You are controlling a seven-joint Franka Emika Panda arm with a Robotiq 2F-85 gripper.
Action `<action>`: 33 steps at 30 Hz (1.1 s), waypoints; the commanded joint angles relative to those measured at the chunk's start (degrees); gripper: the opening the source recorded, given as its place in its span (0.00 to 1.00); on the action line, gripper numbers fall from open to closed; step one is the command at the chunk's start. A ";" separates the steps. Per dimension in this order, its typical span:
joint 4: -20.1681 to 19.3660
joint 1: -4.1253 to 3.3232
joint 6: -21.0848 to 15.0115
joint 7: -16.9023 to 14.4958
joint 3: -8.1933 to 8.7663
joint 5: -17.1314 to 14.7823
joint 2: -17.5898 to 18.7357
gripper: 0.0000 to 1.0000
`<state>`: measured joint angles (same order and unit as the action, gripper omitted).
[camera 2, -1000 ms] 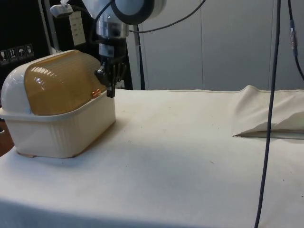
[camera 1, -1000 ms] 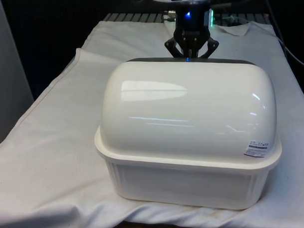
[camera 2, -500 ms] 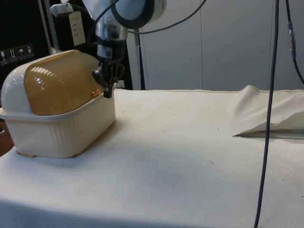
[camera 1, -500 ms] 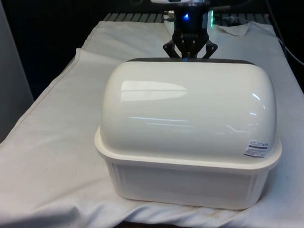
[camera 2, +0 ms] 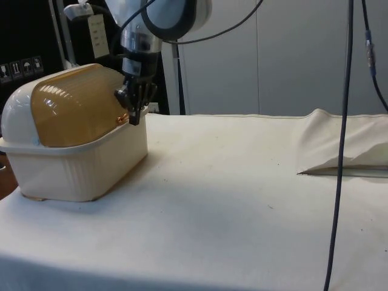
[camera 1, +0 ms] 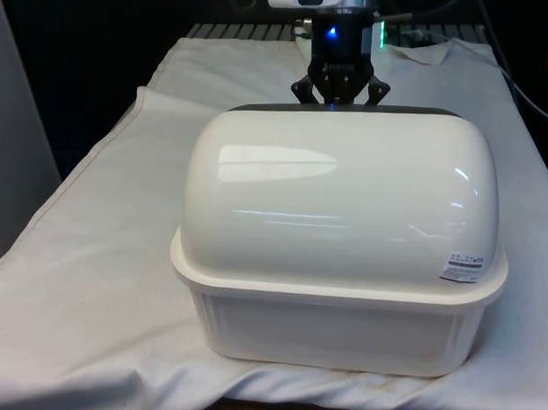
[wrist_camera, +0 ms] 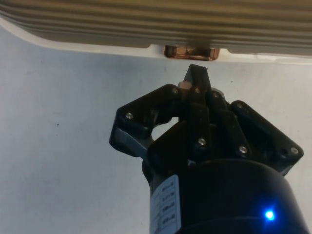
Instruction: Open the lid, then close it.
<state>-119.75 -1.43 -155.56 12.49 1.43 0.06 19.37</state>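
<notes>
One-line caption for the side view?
Shut gripper at the copper handle of a closed bread box.

White arm reaching down, black claw [wrist_camera: 196,78] pointing downward, fingers together

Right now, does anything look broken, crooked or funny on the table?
Nothing looks broken or spilled. The bread box sits level on the white cloth with its amber lid down. The gripper has its jaws together by the lid's copper handle. One cloth corner is rumpled, nothing more.
</notes>
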 commanded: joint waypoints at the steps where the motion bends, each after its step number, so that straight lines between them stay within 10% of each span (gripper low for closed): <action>1: -0.29 0.17 -0.86 0.00 -0.34 -0.74 -0.11 0.00; 33: 0.92 -0.29 -1.95 0.69 0.11 -4.64 0.69 0.00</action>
<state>-118.95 -1.49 -156.76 12.61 1.26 -4.87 19.77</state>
